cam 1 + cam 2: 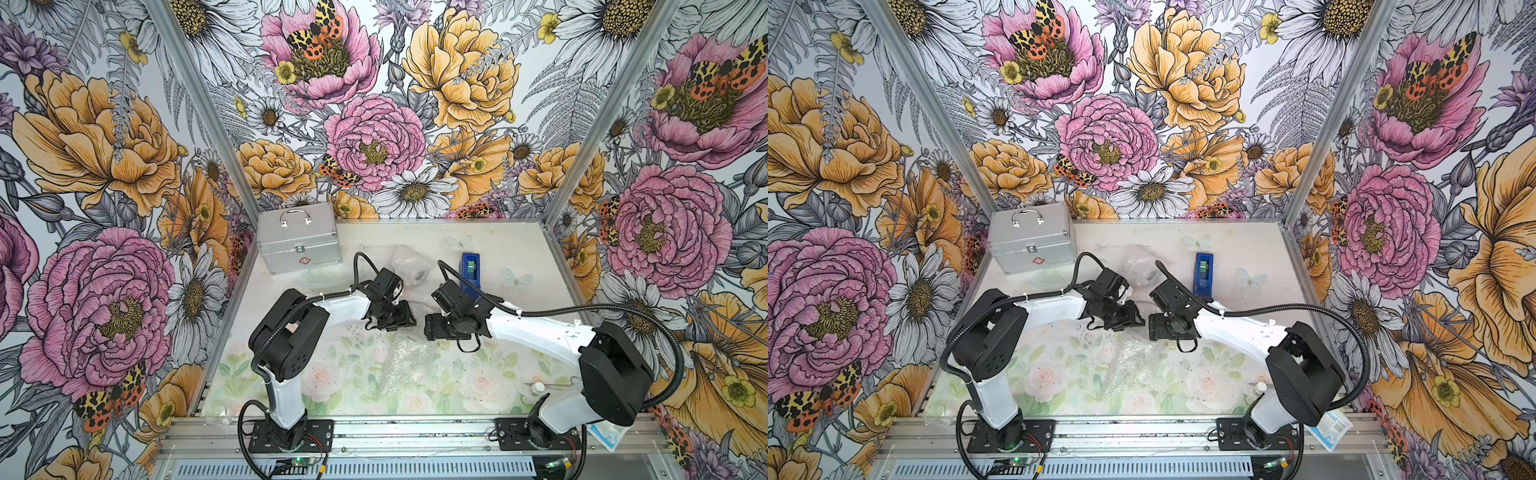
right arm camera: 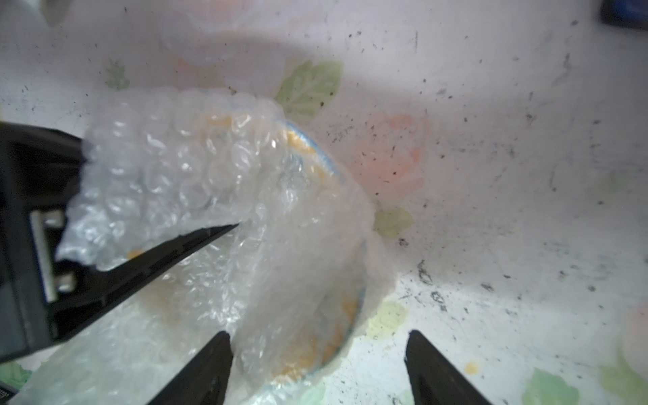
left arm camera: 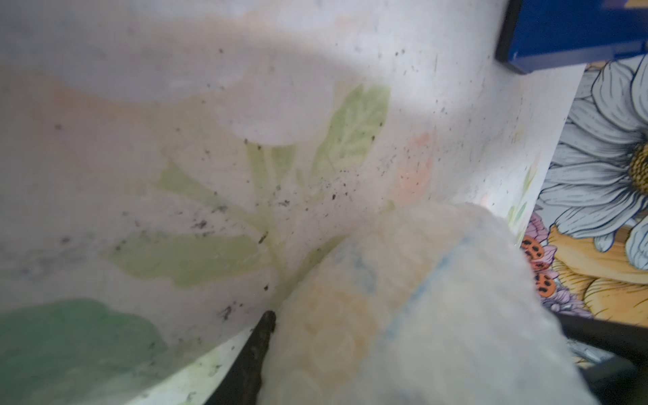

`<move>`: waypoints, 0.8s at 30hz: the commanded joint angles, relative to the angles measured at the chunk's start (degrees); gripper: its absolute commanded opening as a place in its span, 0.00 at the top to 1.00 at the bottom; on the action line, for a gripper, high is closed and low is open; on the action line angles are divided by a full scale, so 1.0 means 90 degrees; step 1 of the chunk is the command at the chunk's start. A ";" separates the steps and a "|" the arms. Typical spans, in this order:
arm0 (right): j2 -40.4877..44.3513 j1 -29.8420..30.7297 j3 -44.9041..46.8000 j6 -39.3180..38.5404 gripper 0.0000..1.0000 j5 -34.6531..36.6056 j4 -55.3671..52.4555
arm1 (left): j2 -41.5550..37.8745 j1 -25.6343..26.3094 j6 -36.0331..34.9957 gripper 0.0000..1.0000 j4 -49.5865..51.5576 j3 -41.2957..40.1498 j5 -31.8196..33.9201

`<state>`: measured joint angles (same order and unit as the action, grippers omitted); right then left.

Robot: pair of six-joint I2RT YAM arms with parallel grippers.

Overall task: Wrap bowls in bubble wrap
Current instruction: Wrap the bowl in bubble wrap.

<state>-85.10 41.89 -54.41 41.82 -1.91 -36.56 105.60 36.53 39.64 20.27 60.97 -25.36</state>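
A bowl (image 2: 345,301) with a blue rim and yellow pattern lies on the table under crinkly clear bubble wrap (image 2: 196,175). My left gripper (image 3: 417,319) is closing on a flap of that wrap and holds it up over the bowl; one of its fingers (image 2: 182,249) shows under the flap. My right gripper (image 2: 319,354) stands open astride the bowl's near edge, touching nothing. In both top views the two grippers (image 1: 405,320) (image 1: 430,328) meet mid-table and hide the bowl; the wrap (image 1: 399,353) trails toward the front. A crumpled wrap bundle (image 1: 409,264) lies behind them.
A blue spirit level (image 1: 471,270) lies behind the right wrist. A silver case (image 1: 297,241) stands at the back left corner. A small white-capped item (image 1: 538,388) sits by the right arm's base. Flowered walls close in three sides.
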 commanded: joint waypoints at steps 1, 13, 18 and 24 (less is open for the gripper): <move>0.0559 -0.0045 0.0174 0.0169 0.20 0.0071 0.0068 | 0.0100 0.0013 0.0179 0.75 0.0019 -0.0143 -0.0009; 0.0503 0.0291 -0.0271 0.1686 0.15 0.0057 0.0001 | -0.0926 0.0436 0.2390 1.00 -0.0969 -0.1062 0.0927; -0.0143 0.0355 -0.0428 0.1419 0.15 -0.0144 -0.0009 | -0.1121 0.0620 0.2747 1.00 -0.0761 -0.1066 0.1464; -0.0693 0.0077 -0.0169 0.0802 0.19 -0.0238 -0.0048 | -0.1235 0.0616 0.2832 1.00 -0.0898 -0.1149 0.1507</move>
<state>-89.71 43.72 -56.66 52.51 -3.49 -36.62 96.40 42.24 63.57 15.53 50.85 -13.30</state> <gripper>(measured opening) 0.819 0.106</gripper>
